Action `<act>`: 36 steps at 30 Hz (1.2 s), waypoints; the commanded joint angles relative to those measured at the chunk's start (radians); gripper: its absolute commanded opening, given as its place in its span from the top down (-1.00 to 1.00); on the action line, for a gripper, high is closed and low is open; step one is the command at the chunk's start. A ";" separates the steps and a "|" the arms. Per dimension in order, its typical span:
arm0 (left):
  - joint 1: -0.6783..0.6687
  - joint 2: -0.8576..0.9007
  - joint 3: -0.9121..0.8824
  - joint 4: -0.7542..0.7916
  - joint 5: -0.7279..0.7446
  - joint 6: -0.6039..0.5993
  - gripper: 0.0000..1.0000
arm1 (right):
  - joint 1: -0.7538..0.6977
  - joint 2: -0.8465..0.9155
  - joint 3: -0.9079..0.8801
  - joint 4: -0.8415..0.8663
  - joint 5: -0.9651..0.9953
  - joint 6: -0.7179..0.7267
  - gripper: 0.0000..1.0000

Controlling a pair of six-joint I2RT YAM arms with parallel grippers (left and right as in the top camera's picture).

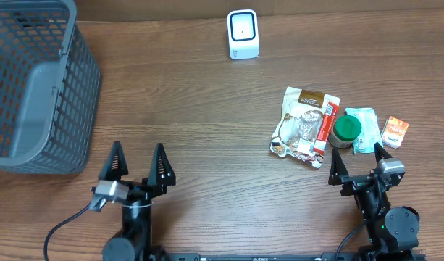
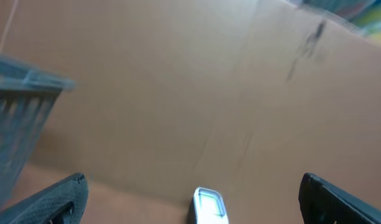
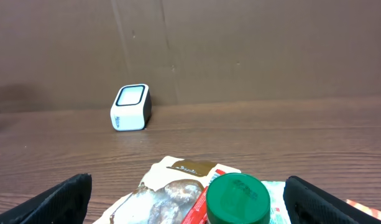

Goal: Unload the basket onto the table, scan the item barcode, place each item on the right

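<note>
Wood table | white scanner | snack pouch print unreadable | left and right jaws apart

We have both arms low at the near side, well apart, both pointing forward. The left arm is folded close in; the left gripper has its jaws spread wide with nothing between them. The right arm is the same, and the right gripper has its jaws wide and holds nothing. In each wrist view we see dark fingers at the two bottom corners.
</note>
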State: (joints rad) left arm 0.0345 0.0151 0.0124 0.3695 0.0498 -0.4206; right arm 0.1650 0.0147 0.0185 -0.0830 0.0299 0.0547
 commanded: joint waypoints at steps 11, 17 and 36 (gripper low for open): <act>-0.002 -0.011 -0.008 -0.422 -0.036 0.215 -0.99 | -0.003 -0.012 -0.011 0.002 -0.002 -0.003 -1.00; -0.003 -0.012 -0.008 -0.448 -0.028 0.370 -1.00 | -0.003 -0.012 -0.011 0.002 -0.002 -0.003 -1.00; -0.002 -0.012 -0.008 -0.447 -0.031 0.425 -0.99 | -0.003 -0.012 -0.011 0.002 -0.002 -0.003 -1.00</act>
State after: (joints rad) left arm 0.0345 0.0147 0.0082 -0.0757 0.0216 -0.0185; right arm 0.1650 0.0147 0.0185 -0.0834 0.0296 0.0555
